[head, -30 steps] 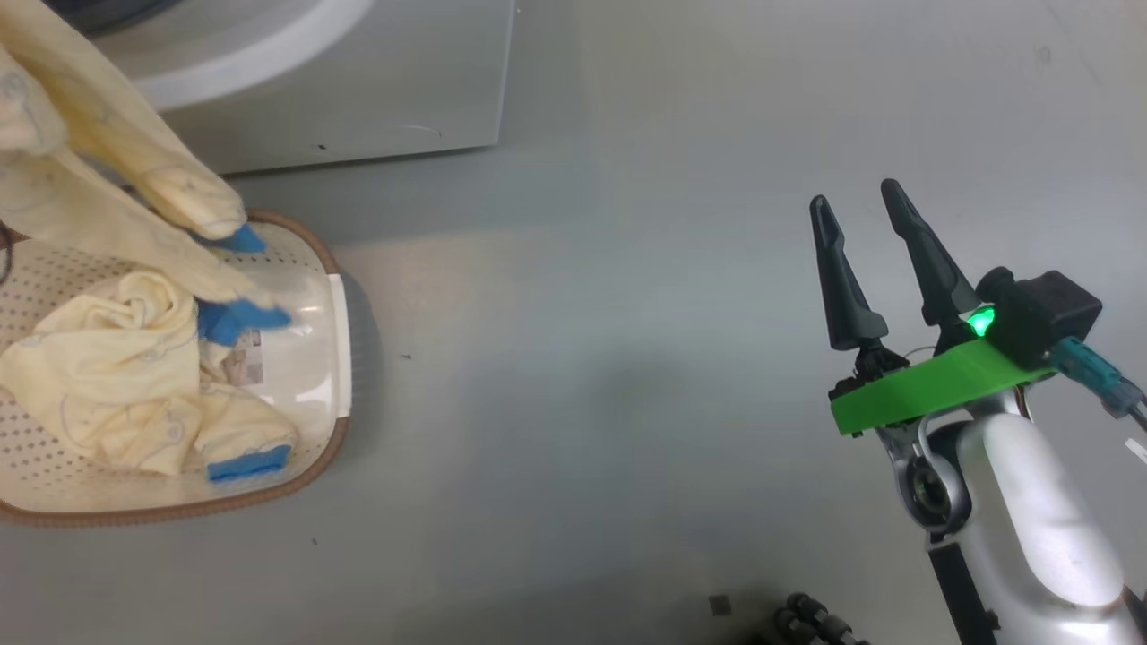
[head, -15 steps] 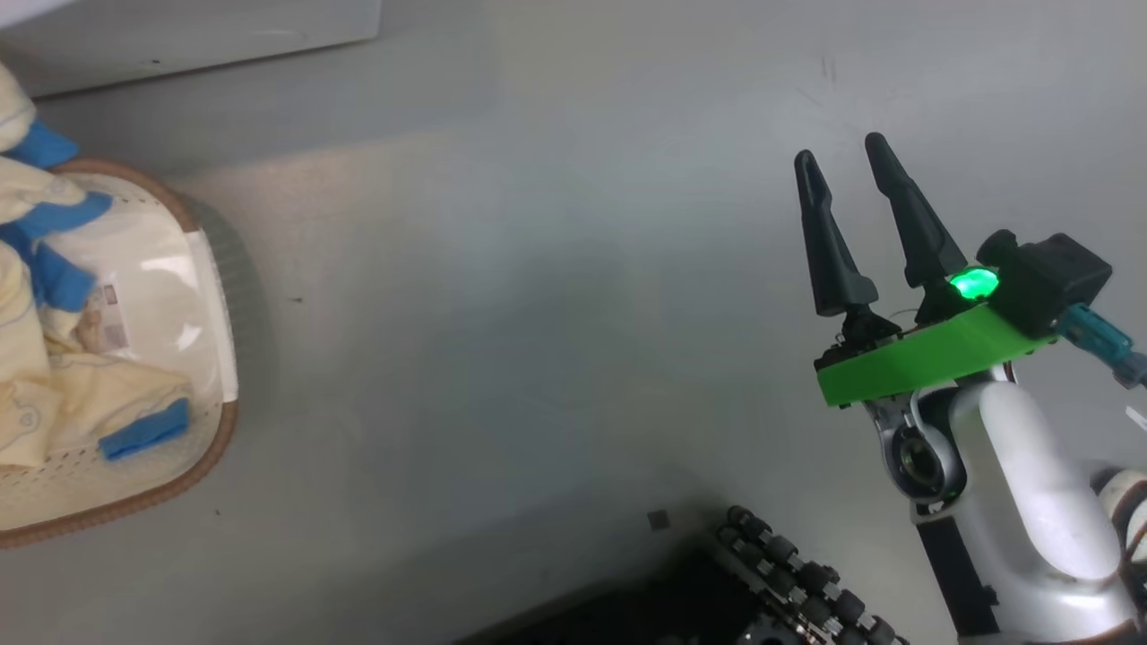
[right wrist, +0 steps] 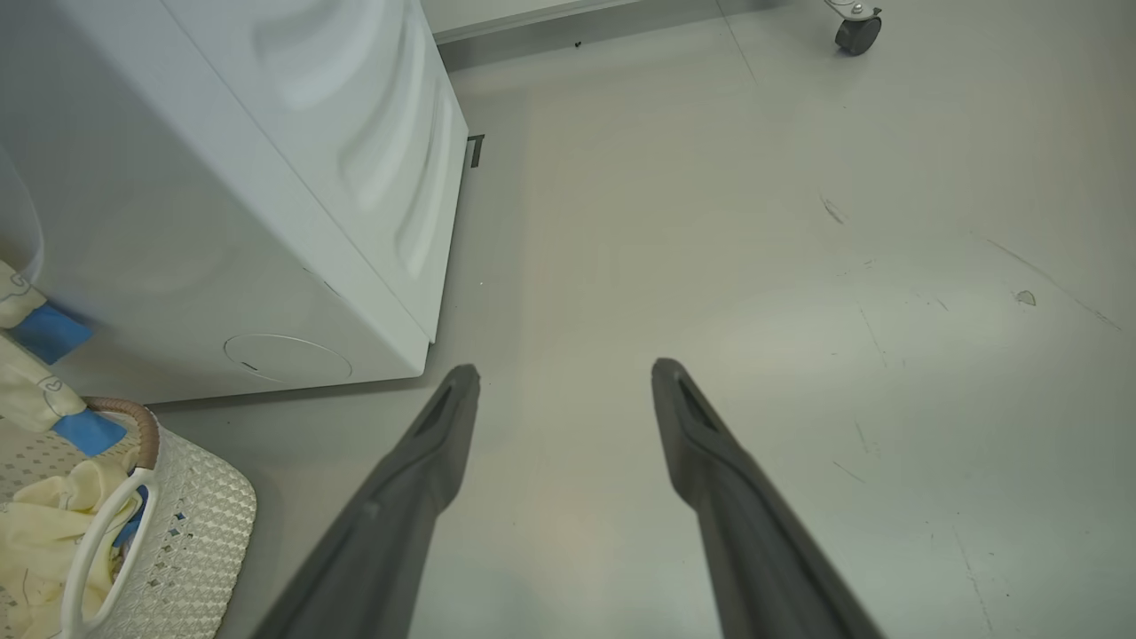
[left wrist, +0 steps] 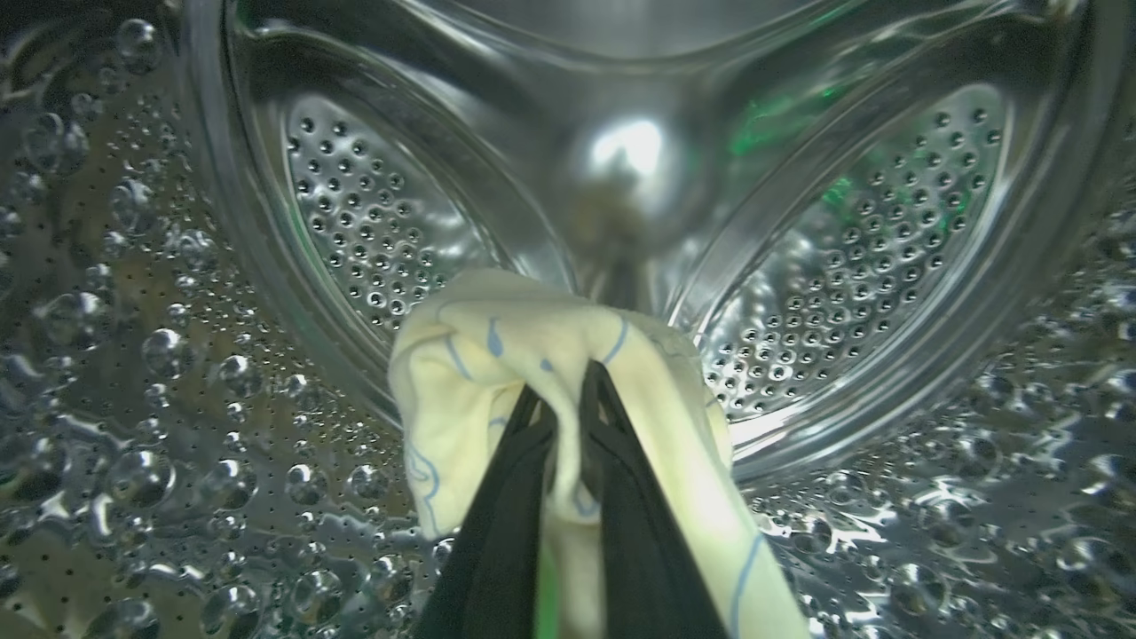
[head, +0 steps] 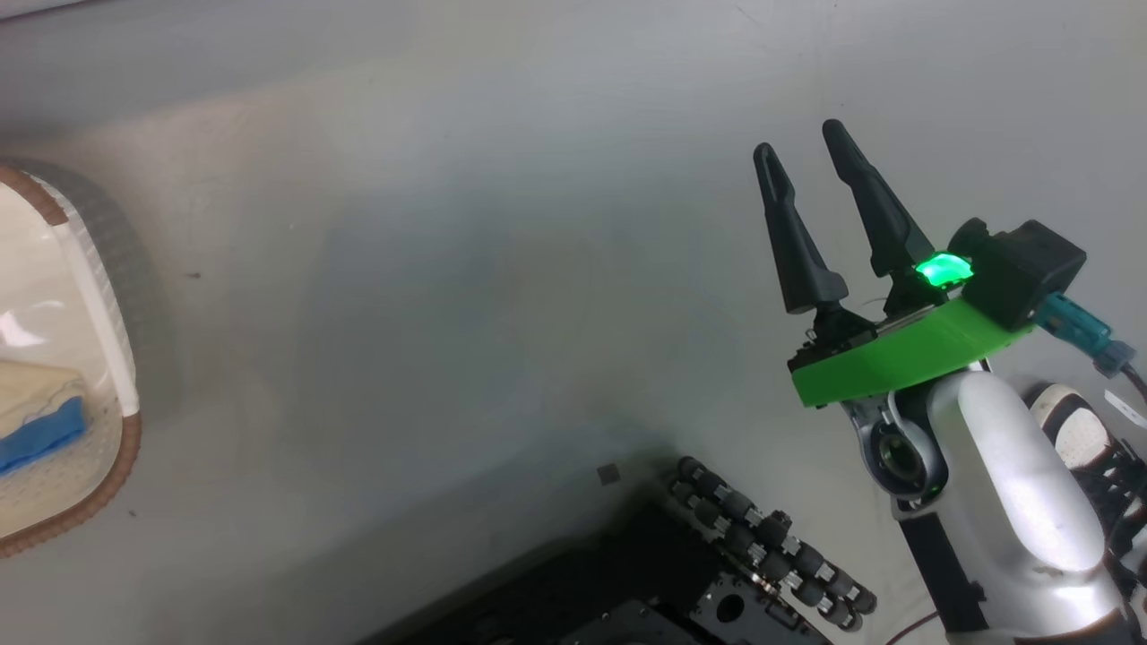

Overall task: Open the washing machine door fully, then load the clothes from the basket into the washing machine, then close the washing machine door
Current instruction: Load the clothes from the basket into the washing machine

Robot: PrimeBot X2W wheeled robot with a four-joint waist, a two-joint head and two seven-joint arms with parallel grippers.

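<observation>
Left gripper pinches the clothes inside the drum; right gripper hangs spread above the floor

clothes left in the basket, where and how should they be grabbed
Probably pinch the raised crumpled fold of the clothes from above, through the open top: the basket walls block the sides, and bunched fabric gives the jaws a ridge.

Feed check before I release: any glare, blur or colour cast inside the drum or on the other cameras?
Left wrist view: hard white glare on the back wall of the drum, green cast upper right, the clothes sharp. Head view: somewhat soft, green lamp blown out. Right wrist view: the washing machine slightly soft, floor evenly lit.
</observation>
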